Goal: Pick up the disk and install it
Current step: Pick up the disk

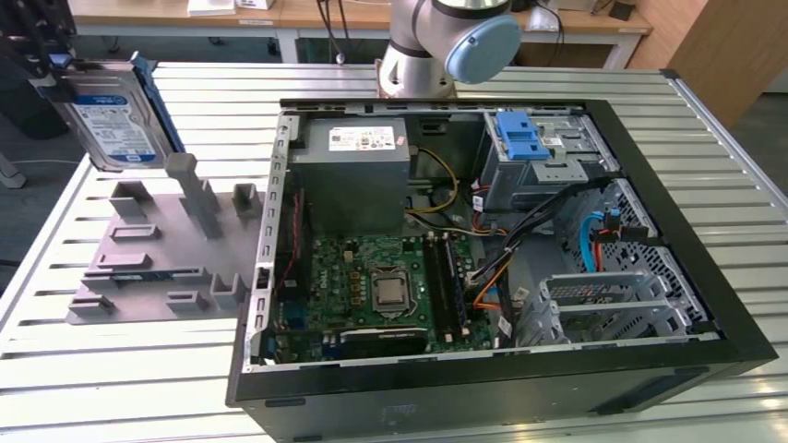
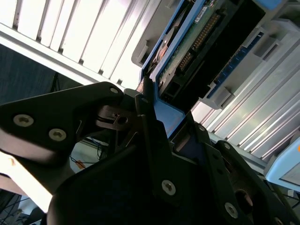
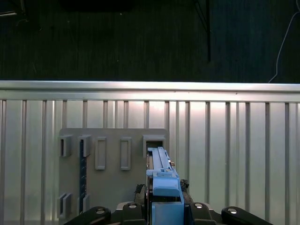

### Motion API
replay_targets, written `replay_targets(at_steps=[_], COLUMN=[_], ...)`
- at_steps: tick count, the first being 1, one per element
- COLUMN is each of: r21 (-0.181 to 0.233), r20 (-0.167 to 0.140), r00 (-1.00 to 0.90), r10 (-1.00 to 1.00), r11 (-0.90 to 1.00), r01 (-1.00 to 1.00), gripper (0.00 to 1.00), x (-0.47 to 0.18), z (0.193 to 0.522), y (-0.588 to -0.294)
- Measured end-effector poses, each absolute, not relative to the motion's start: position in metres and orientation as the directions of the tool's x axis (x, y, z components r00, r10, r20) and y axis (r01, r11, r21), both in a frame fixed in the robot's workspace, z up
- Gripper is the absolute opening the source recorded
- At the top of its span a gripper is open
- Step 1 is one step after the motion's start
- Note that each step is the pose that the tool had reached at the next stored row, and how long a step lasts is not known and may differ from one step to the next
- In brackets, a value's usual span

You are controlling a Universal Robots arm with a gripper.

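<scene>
Slatted table [image 1: 124, 378] edge: jaws seemingly clamp disk [image 1: 117, 120] aloft.

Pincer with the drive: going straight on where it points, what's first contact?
Likely the flat grey plastic fixture plate with upright pockets: the silver, blue-railed disk held in the pincer aims at its end pocket. Gap unclear.

The disk [image 1: 113, 120] has a silvery metal shell and blue plastic rails; the tabletop [image 1: 124, 369] is ribbed, pale metal.

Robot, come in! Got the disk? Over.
Gripper jaws shut on disk. Disk upright over grey holder, outside computer case. Cables lie by drive cage.
</scene>
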State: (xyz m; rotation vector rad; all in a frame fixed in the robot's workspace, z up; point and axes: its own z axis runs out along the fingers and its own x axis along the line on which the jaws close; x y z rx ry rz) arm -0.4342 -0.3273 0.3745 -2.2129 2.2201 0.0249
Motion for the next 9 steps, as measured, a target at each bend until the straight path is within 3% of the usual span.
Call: replay_targets(at_steps=[9], r21=[0.006], r20=[-0.016], r00=[-0.003], r10=[-1.000], r11=[0.003], r01=[-1.000], gripper=[0.36], x=[-0.4342], z=[0.3780], y=[-0.3273])
